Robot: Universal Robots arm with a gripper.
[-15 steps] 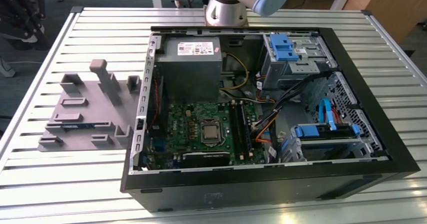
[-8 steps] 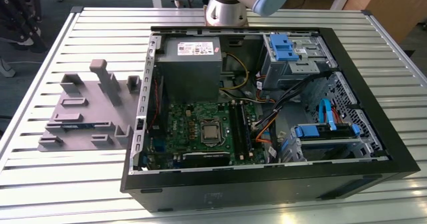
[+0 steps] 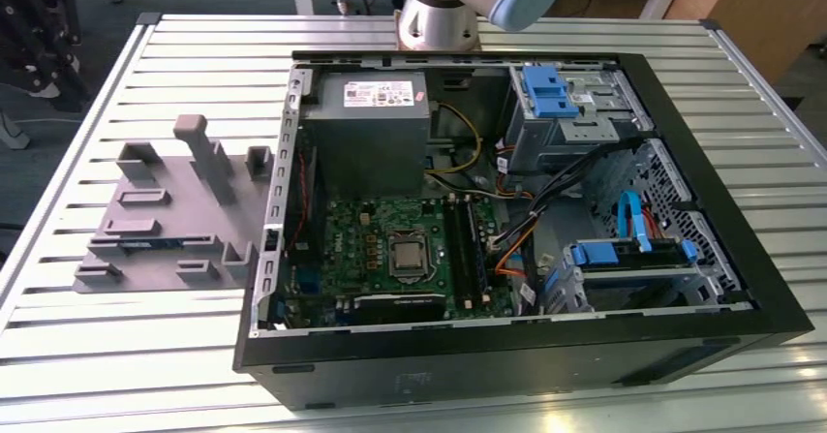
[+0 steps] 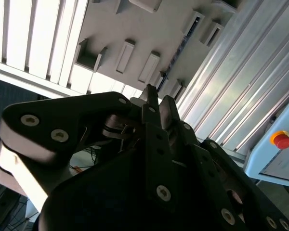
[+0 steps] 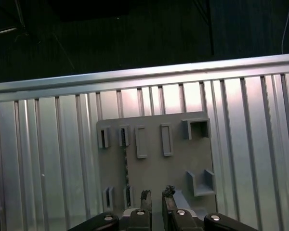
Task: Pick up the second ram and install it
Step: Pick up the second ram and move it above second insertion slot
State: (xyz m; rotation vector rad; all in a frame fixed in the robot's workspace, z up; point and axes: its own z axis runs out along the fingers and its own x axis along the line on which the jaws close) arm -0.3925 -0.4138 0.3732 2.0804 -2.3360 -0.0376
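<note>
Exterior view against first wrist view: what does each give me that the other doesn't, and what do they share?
Exterior view: the open computer case with its green board, and the arm standing behind it.
First wrist view: the pincer, open and empty, above the near part of the grey tray.
Shared: that grey tray, the memory stick sitting in its slots, and the slatted metal table underneath.

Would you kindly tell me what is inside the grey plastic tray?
One slim dark memory stick stands on edge in the grey plastic tray; slotted blocks cover its ends.
</note>
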